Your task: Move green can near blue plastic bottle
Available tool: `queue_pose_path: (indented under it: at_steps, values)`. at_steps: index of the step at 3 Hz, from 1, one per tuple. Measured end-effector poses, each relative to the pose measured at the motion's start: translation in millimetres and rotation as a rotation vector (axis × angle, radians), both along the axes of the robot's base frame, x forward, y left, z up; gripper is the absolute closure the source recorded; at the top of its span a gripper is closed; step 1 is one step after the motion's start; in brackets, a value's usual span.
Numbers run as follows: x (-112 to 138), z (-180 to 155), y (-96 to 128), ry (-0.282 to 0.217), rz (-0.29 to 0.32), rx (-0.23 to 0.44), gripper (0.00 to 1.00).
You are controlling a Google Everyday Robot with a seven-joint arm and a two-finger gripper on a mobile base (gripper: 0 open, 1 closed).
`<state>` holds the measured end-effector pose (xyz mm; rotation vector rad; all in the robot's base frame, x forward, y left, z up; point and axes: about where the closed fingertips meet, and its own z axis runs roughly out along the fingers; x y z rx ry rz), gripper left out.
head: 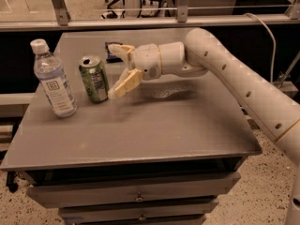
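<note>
The green can [94, 78] stands upright on the grey table [154, 125], left of centre, with its silver top showing. The blue plastic bottle [53, 78] stands upright just left of the can, with a white cap and a white label. A small gap separates them. My gripper [119, 70] is just right of the can, open, with its tan fingers [124, 84] spread and clear of the can. The white arm reaches in from the right.
A small flat dark blue packet [113, 51] lies behind the gripper near the table's back edge. A metal rail [140, 22] runs behind the table. Drawers [136, 196] sit under the table's front edge.
</note>
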<state>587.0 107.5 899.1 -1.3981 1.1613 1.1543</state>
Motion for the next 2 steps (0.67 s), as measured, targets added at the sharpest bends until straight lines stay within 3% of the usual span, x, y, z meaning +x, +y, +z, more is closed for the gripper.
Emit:
queue_pose_path:
  at_steps: [1,2]
  values:
    - [34.2,22.7,-72.2,-0.061,-0.159,-0.021,0.00]
    - [37.2,27.7,-73.2,-0.070,-0.164,-0.016,0.00]
